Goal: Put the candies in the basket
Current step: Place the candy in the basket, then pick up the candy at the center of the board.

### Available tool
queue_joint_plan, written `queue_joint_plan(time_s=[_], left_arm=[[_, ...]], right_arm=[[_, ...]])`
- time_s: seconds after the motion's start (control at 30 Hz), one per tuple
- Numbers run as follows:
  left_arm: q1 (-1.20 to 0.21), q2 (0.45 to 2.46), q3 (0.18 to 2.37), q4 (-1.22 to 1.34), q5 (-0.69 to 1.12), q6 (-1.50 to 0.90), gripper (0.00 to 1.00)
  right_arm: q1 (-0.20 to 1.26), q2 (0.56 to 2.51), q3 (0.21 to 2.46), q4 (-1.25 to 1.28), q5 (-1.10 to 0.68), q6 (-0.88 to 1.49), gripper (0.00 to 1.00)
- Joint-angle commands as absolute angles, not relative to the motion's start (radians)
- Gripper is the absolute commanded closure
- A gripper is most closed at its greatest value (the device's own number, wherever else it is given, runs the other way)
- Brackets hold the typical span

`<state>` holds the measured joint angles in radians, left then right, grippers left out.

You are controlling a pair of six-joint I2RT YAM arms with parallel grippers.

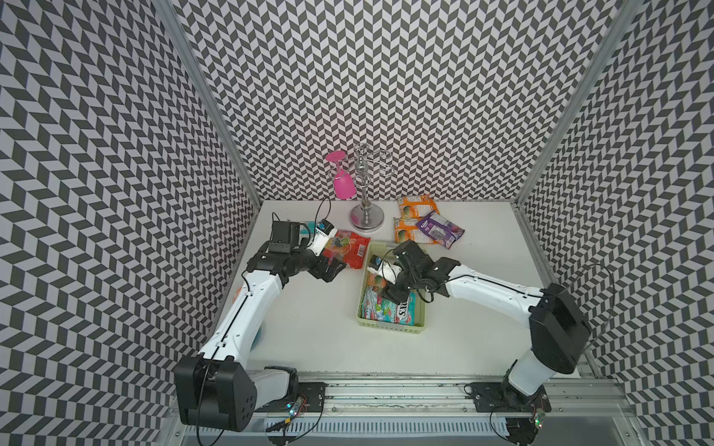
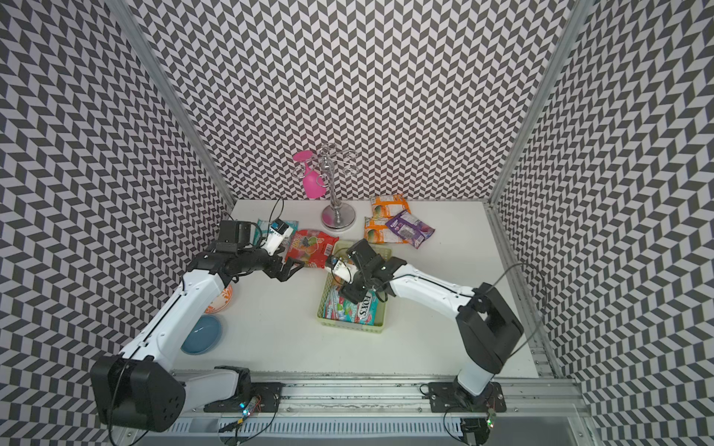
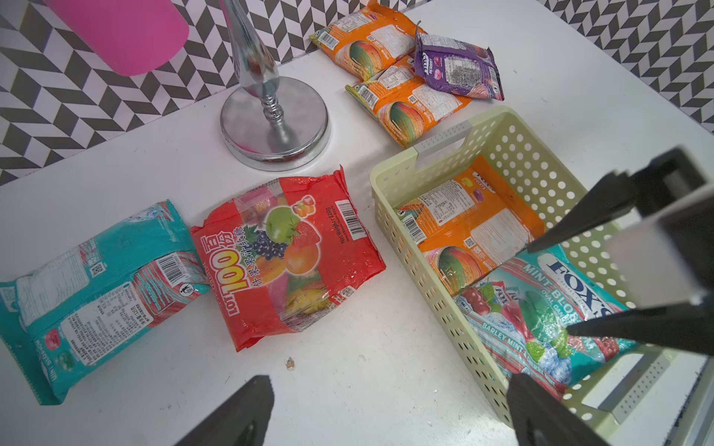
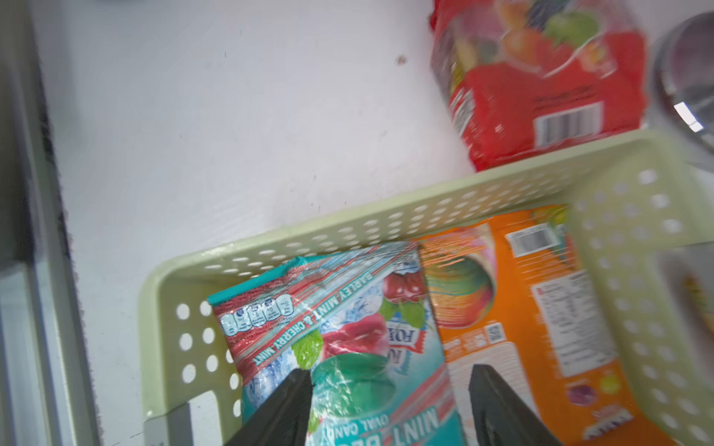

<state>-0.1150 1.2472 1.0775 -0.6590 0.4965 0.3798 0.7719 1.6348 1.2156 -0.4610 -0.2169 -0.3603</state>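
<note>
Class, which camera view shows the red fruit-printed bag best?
The left wrist view: the whole red bag lies sharp and uncovered there. In both top views it is small, one edge covered. The right wrist view shows it blurred, partly behind the basket.

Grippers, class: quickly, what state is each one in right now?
Left gripper: open, empty, near the red bag.
Right gripper: open, empty, over the teal packet in the basket.
</note>
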Motion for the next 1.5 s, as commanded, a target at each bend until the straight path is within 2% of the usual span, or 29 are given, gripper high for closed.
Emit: queue_joint_plan(time_s=[0.0, 0.1, 0.4, 0.63, 0.9, 1.13, 1.3, 1.47], left_arm=[[-0.108, 1.233, 1.084, -0.644, 0.517, 0.377, 0.01], [-0.106, 1.238, 1.100, -0.656, 0.511, 0.374, 0.01], [-0.107, 1.241, 1.101, -0.657, 0.527, 0.371, 0.01], [-0.108, 1.256, 1.130, -0.655, 0.495, 0.355, 0.01], [-0.066, 1.302, 1.150, -0.583, 0.362, 0.233, 0.01], [0.044, 1.362, 1.153, -0.519, 0.260, 0.095, 0.02], [0.044, 1.374, 1.150, -0.472, 0.182, 0.190, 0.04], [0.045, 1.368, 1.142, -0.381, 0.098, 0.489, 0.01]], right_arm=[[0.749, 1.583, 1.197, -0.531, -0.195, -0.424, 0.31], [0.752, 1.587, 1.114, -0.529, -0.104, -0.451, 0.31], [0.811, 1.615, 0.966, -0.443, -0.022, -0.442, 0.33], [0.825, 1.565, 1.030, -0.503, 0.008, -0.445, 0.32], [0.704, 1.392, 1.107, -0.492, -0.122, -0.349, 0.29], [0.588, 1.256, 1.045, -0.425, -0.093, -0.255, 0.27], [0.517, 1.175, 0.991, -0.380, -0.041, -0.240, 0.23], [0.460, 1.107, 0.928, -0.318, -0.017, -0.198, 0.17]])
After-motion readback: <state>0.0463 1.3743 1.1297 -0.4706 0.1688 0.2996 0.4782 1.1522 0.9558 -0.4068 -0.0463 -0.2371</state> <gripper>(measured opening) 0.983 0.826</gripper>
